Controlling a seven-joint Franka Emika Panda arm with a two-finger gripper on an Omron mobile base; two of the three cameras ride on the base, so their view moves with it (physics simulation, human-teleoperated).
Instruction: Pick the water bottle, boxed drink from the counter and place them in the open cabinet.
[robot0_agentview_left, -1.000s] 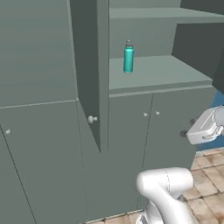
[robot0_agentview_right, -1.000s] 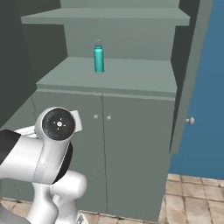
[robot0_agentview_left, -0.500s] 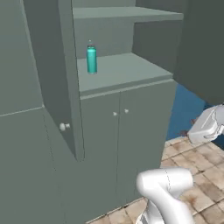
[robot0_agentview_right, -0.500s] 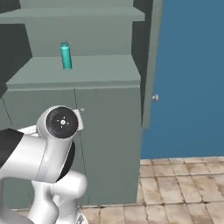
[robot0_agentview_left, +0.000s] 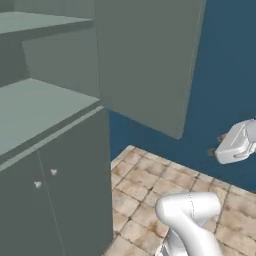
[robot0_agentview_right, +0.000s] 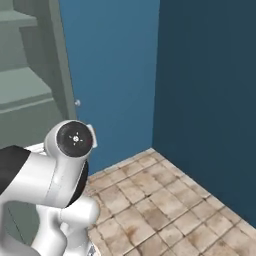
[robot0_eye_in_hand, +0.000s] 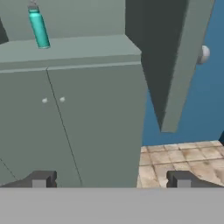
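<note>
**Operator:** One of the two items is placed: the water bottle (robot0_eye_in_hand: 38, 29) stands upright on the open cabinet's (robot0_eye_in_hand: 87, 50) shelf, about midway from front to back and toward the side away from the door (robot0_eye_in_hand: 186, 65). Which step is current?

**Technician:** Transit, by my reading. The gripper (robot0_eye_in_hand: 110, 179) is spread wide with nothing between the fingertips (robot0_eye_in_hand: 41, 179). In the base views the cabinet sits off to one side, with blue wall (robot0_agentview_right: 200, 75) and tiled floor (robot0_agentview_right: 165, 200) beyond the door. That suggests travel toward the second item.

**Operator:** Where is the boxed drink?

**Technician:** Its position relative to the cabinet cannot be stated from these views; neither carton nor counter can be located.

**Operator:** What does the next move call for?

**Technician:** Bring the counter into view, locate the orange carton, and keep the jaws wide for the approach. On return, set it on the shelf beside the bottle, apart from it, and clear of the door edge.
</note>
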